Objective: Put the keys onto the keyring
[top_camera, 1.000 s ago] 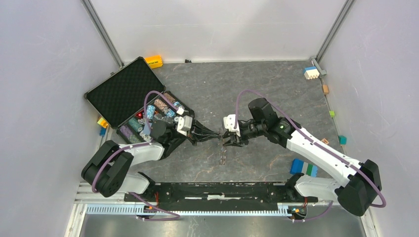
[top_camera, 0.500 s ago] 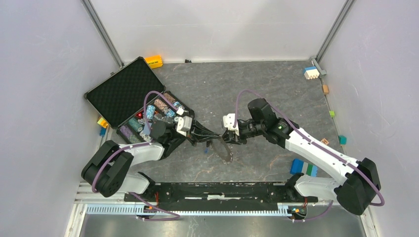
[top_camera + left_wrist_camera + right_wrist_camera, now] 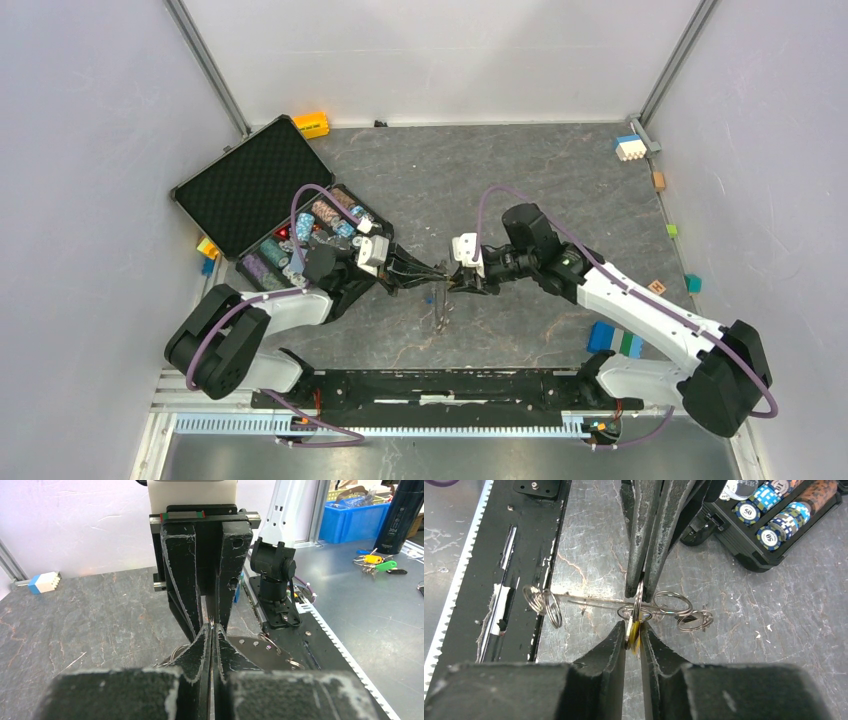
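My left gripper point(image 3: 436, 276) and right gripper point(image 3: 453, 284) meet tip to tip over the middle of the table. In the right wrist view my right gripper point(image 3: 634, 630) is closing on a small key with a yellow head point(image 3: 635, 632). Opposite it, my left gripper point(image 3: 640, 591) is shut on the keyring point(image 3: 638, 603), a thin silvery ring. Several smaller silvery rings point(image 3: 672, 603) and a flat metal disc with holes link to it. The disc point(image 3: 440, 312) dangles below the grippers. The left wrist view shows my left gripper point(image 3: 212, 628) shut, with the disc beneath. The blue key shows just below the grippers.
An open black case point(image 3: 250, 180) with poker chips point(image 3: 774, 515) lies left, just behind my left arm. The black base rail point(image 3: 440, 385) runs along the near edge. Toy blocks lie at the far left point(image 3: 312, 123), far right point(image 3: 629, 147) and near right point(image 3: 615, 340).
The dangling disc and rings have swung under the grippers, out to the right and back to the left. Both grippers stay tip to tip, the left one shut; the right one is closing and edged slightly left.
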Robot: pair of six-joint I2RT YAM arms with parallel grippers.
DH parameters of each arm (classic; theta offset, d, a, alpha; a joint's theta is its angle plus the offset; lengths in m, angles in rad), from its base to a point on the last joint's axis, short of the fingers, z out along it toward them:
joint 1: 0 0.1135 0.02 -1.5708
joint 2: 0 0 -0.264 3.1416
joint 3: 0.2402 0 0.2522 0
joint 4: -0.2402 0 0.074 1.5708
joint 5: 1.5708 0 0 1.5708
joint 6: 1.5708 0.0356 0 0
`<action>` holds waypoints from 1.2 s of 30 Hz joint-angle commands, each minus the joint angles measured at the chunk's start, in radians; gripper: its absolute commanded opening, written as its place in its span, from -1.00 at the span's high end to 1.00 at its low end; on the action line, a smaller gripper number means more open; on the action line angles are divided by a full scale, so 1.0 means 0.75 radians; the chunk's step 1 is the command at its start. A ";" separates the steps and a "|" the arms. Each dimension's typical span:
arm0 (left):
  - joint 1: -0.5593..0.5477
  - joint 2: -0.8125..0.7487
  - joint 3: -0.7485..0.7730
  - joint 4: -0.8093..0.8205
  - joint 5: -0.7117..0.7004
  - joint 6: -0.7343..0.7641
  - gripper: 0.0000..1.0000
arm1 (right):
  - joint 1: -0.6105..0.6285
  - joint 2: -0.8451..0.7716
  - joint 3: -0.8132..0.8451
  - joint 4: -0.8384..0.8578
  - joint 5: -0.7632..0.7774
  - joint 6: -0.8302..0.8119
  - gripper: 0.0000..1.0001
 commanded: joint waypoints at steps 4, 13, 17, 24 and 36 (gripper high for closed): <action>0.000 -0.012 0.000 0.134 -0.005 -0.028 0.95 | -0.002 -0.087 -0.034 0.098 0.050 0.031 0.74; 0.010 0.000 -0.001 0.133 -0.003 -0.025 0.95 | -0.002 -0.138 -0.047 0.071 0.107 0.009 1.00; 0.010 0.007 0.001 0.122 0.010 -0.007 0.96 | -0.002 -0.130 -0.019 0.008 0.130 -0.020 1.00; 0.010 0.013 0.001 0.091 0.035 0.026 0.96 | -0.002 -0.101 0.050 -0.093 0.138 -0.049 1.00; 0.010 0.007 -0.001 0.044 0.054 0.068 0.96 | -0.002 -0.068 0.145 -0.178 0.145 -0.041 1.00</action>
